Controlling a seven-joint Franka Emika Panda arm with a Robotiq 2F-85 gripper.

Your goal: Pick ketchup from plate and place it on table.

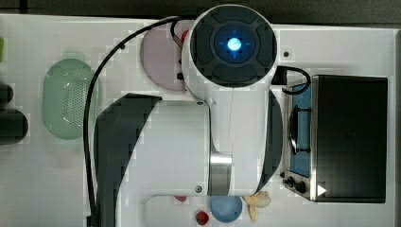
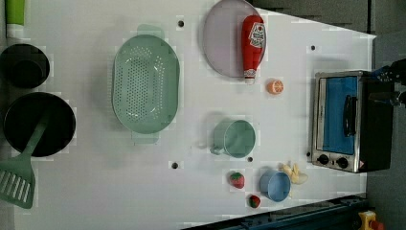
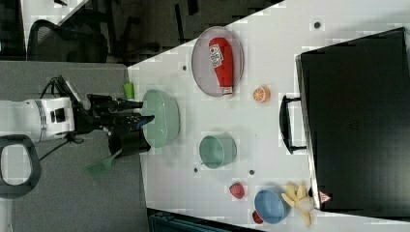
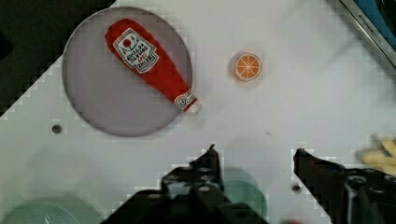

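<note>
A red ketchup bottle (image 4: 148,62) lies on its side on the mauve-grey plate (image 4: 98,107), its white cap just past the rim over the white tabletop (image 4: 289,107). It looks light and likely slick, best pinched across its narrower neck. The gripper (image 4: 254,163) hangs well above, fingers apart and empty.

Red ketchup (image 2: 252,45) (white label), mauve-grey plate (image 2: 221,43), white table (image 2: 95,182).
</note>
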